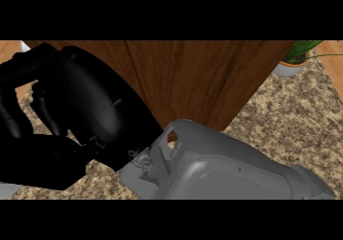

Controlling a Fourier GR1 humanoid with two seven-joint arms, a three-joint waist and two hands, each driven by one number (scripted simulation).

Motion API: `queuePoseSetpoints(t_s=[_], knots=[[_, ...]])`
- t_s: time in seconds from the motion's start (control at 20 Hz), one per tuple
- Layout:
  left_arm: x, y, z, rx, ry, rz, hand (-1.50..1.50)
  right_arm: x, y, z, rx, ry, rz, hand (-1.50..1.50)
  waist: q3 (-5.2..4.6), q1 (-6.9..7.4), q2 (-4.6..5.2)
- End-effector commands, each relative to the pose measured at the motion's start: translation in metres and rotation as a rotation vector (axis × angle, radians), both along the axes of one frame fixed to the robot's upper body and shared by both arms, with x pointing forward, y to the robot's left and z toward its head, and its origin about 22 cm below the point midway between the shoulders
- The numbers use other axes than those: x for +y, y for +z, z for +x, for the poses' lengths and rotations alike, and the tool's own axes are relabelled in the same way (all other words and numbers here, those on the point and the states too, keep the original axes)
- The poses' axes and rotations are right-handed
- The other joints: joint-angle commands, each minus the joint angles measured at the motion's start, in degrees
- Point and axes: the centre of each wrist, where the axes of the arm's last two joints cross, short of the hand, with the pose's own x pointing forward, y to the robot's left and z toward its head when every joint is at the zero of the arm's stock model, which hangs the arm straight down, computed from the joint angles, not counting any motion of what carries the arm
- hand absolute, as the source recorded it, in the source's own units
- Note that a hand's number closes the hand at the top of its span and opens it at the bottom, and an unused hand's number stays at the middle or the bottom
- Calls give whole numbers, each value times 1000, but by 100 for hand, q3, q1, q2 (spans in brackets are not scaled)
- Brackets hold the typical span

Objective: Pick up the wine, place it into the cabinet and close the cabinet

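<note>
Speckled granite counter [299,122]; potted plant [296,58] far right corner; wood floor [337,61] beyond.

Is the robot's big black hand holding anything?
Cannot be told: the hand fills the view in front of the wooden cabinet, and no wine shows.

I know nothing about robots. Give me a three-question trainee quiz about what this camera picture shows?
1. True or false: a wine bottle is plainly visible.
2. What stands at the upper right? A) potted plant B) kettle C) toaster
3. What large thing fills the left of the view?

Key:
1. False; no bottle shows.
2. A, the potted plant, standing on the speckled counter beside the wooden cabinet.
3. A black hand on a grey forearm; which hand it is cannot be told.
</note>
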Motion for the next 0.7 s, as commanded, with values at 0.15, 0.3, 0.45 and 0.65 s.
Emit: queuePoseSetpoints(t_s=[0.15, 0.3, 0.45, 0.65], knots=[[0, 3, -1, -17, 14, 26, -150, -4, -10, 55, 17, -78, -23, 150, 8, -37, -15], [0, 9, 3, 4, 6, 15, -150, -13, -6, 86, 44, -100, -13, 150, 9, -25, -5], [-6, 14, -3, -6, -20, 17, -150, -22, -19, 107, 46, -114, -28, 150, 10, 16, 2], [-12, 21, 1, -6, -6, 23, -150, -14, -26, 111, 12, -144, -28, 150, 9, 11, 4]])
